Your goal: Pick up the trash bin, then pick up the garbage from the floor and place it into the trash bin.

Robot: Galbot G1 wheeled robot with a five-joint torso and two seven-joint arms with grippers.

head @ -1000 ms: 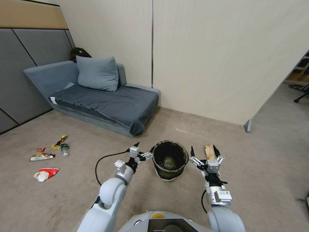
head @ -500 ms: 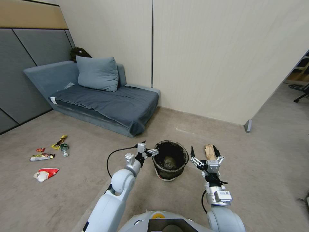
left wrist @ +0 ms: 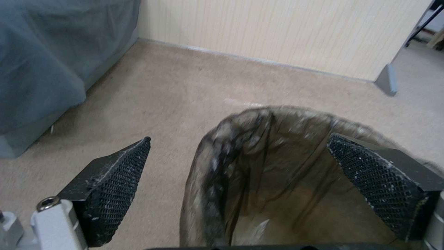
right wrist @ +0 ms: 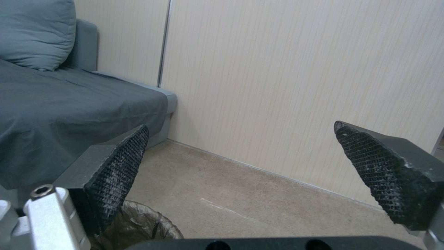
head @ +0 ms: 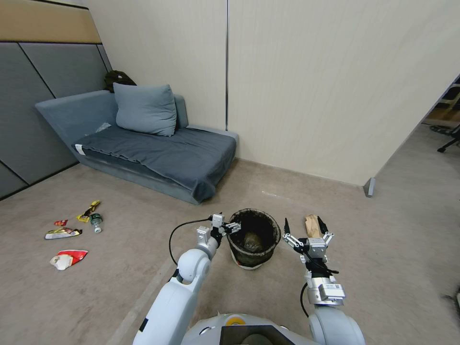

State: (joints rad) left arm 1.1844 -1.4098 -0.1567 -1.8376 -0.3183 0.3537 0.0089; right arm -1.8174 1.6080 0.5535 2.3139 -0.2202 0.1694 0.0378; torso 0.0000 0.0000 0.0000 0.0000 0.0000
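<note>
Left gripper point(head: 229, 225) spread wide, straddling the near-left rim of the trash bin point(head: 254, 237), not clamped. Right gripper point(head: 306, 230) also spread, beside the bin's right. Garbage point(head: 67, 232) on floor, well left.

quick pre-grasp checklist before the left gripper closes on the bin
1. Left gripper open: ok.
2. Its fingers straddle the trash bin rim, one pad inside and one outside: ok in the left wrist view.
3. Bin upright on the carpet: ok.
4. Black liner clear of the pads: cannot tell.
5. Right gripper open, apart from the bin on its right: ok.
6. Garbage on the floor far to the left, outside the bin: not ok yet.
</note>
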